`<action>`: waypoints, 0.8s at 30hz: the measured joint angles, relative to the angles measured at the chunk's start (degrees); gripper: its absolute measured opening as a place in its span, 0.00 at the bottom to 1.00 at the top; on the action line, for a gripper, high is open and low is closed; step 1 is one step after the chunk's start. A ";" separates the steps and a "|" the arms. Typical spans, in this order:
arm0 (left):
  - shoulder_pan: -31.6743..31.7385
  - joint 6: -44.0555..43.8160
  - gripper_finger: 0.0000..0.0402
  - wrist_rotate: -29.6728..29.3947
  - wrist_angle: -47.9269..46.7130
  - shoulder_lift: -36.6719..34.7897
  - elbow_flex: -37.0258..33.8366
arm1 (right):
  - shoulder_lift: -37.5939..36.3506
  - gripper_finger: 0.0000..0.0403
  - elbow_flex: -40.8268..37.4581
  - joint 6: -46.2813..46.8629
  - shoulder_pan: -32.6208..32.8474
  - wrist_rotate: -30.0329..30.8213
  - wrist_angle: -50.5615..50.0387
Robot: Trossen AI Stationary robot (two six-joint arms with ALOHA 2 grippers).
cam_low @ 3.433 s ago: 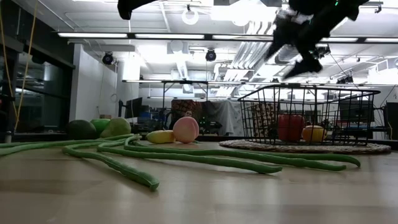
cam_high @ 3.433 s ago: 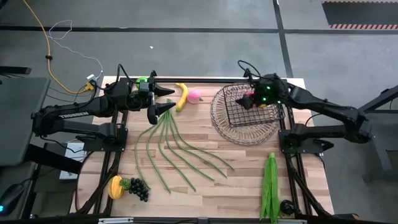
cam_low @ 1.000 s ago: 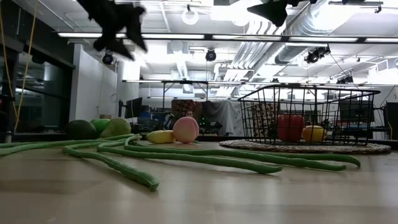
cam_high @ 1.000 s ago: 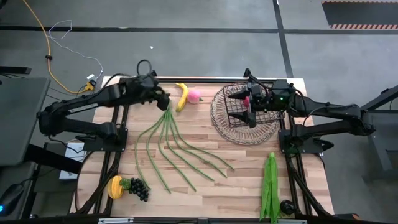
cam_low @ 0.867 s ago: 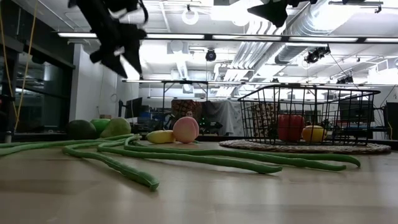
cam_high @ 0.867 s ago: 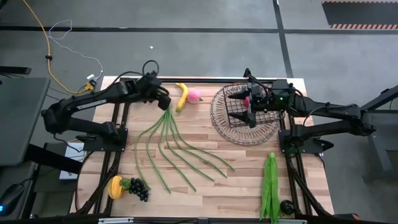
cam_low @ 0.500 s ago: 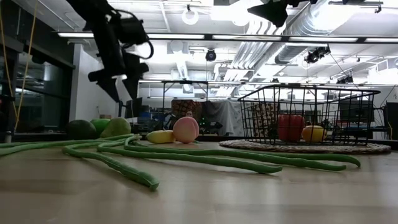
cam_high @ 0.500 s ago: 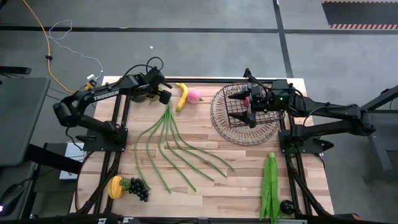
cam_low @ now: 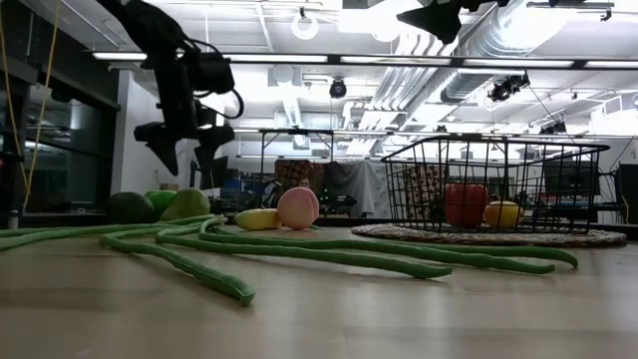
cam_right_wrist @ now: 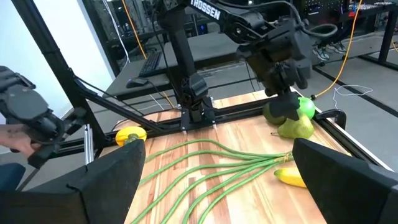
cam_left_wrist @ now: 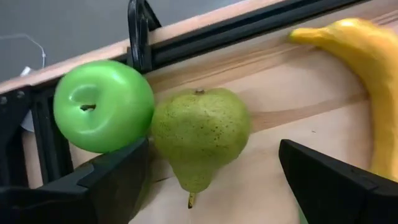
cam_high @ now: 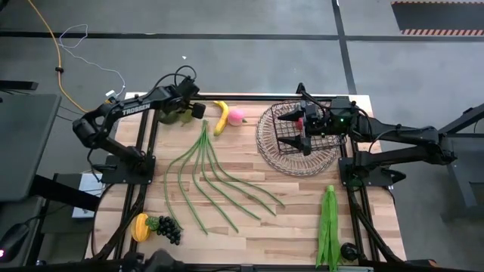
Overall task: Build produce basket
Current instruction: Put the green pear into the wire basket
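Observation:
At the table's far left lie a green apple, a speckled pear and an avocado, each resting on the wood. My left gripper hangs open above the pear, one finger on either side, touching nothing. A banana and a pink peach lie to the right of them. The long green beans fan out across the middle. The wire basket stands at the far right and holds a red pepper. My right gripper waits open above the basket.
Dark grapes and a yellow-orange fruit lie at the near left corner. Leafy greens lie at the near right. A black rail runs along the far edge behind the apple and pear. Bare wood shows between the beans and the greens.
My left gripper has swung from above the beans' gathered stems toward the table's far edge and has sunk, tipping further downward. It now hangs over the pear. Nothing on the table has moved.

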 joint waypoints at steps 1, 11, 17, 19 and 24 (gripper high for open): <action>0.42 -0.02 0.87 0.54 0.02 0.56 0.00 | 0.00 0.99 0.00 0.00 0.02 0.00 0.00; 3.24 -1.11 0.87 2.72 4.50 6.59 -0.02 | 0.00 0.99 0.00 0.02 0.02 0.03 -0.02; 3.21 -1.25 0.87 2.57 6.20 9.26 0.17 | 0.00 0.99 0.00 1.00 0.02 2.18 -0.04; 3.21 -1.25 0.87 2.79 6.76 9.88 0.22 | 0.00 0.99 0.00 1.67 0.00 2.37 -0.02; 3.23 -0.34 0.87 2.62 7.59 10.15 0.15 | 0.00 0.99 0.00 2.96 0.01 2.36 -0.04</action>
